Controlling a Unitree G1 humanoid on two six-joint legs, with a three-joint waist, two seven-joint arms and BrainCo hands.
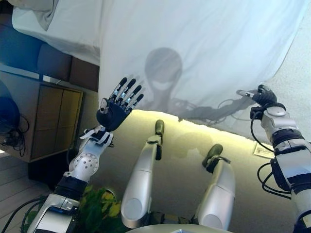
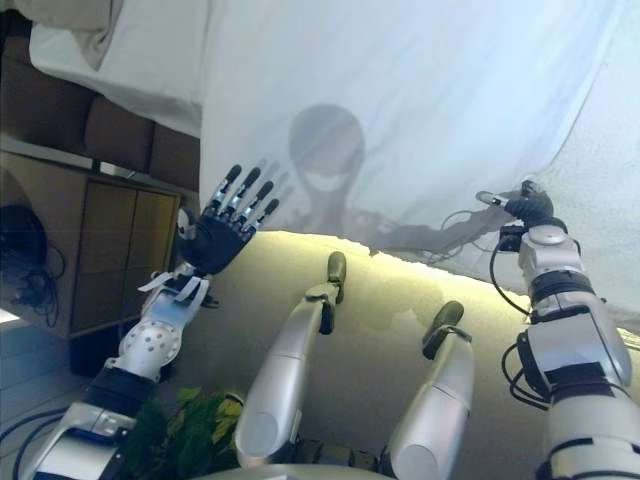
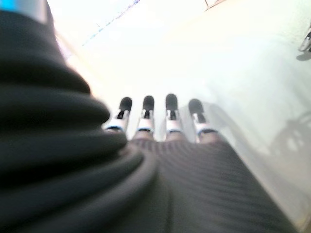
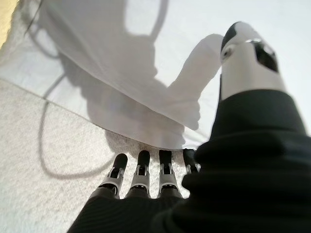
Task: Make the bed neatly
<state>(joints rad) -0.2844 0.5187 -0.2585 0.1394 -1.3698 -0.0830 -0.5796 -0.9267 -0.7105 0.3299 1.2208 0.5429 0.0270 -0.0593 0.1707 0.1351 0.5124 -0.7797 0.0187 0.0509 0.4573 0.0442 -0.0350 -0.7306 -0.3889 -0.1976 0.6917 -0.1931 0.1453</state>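
Observation:
A white sheet (image 1: 204,48) hangs over the bed, its lower edge running across the middle of the view. My left hand (image 1: 116,104) is open with spread fingers, held up at the sheet's left edge without gripping it; its wrist view shows straight fingers (image 3: 168,109) pointing at pale cloth (image 3: 204,53). My right hand (image 1: 261,97) is at the sheet's right lower edge, over the textured white mattress (image 1: 297,82). In the right wrist view its straight fingers (image 4: 141,170) reach just under the sheet's hem (image 4: 146,131), and the thumb (image 4: 245,53) stands apart above the cloth.
A wooden bedside cabinet (image 1: 53,121) stands at the left with cables (image 1: 12,136) beside it. A padded headboard (image 1: 53,60) and a pillow (image 1: 39,12) are at the upper left. The bed's yellowish side (image 1: 180,150) lies below the sheet. A green plant (image 1: 99,204) is at the bottom left.

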